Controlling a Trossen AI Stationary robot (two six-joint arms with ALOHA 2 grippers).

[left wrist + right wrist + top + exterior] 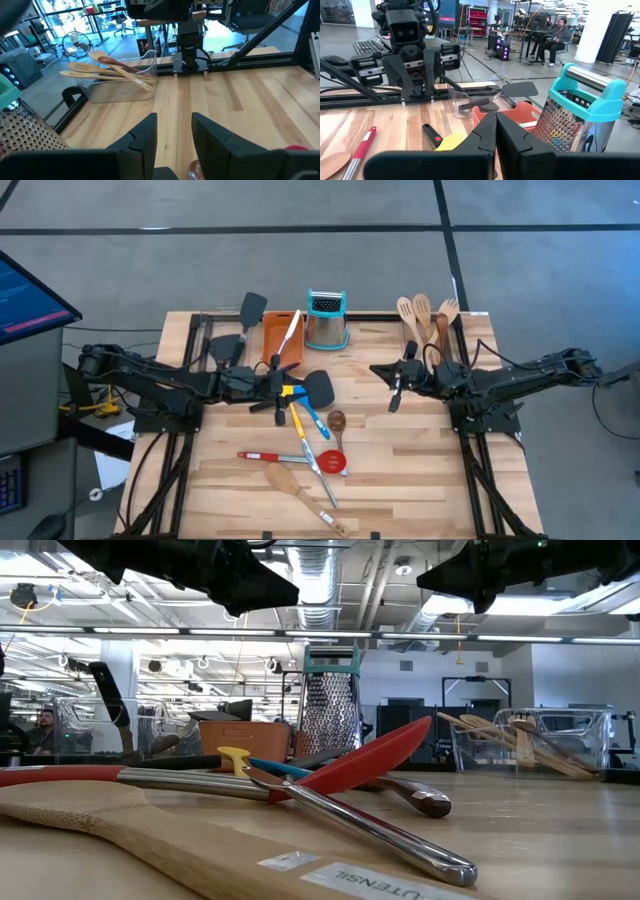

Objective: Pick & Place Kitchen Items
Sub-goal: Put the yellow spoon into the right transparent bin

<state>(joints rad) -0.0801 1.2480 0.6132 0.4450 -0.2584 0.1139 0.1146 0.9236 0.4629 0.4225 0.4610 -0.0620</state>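
Kitchen items lie loose on the wooden table: a black turner (318, 387), a yellow spoon (290, 392), a blue spoon (312, 418), a small brown spoon (337, 420), a red spoon (333, 462), steel-handled tools (320, 470) and a wooden spatula (288, 482). My left gripper (277, 388) hovers open above the yellow spoon, beside the turner, with bare table showing between its fingers (172, 130). My right gripper (387, 378) hangs shut and empty over the table's right half (495, 132).
A clear bin of wooden spoons (425, 320) stands at the far right, a clear bin with black turners (235, 330) at the far left. Between them are an orange tray (283, 345) holding a white-handled tool and a steel grater with a teal top (327, 320).
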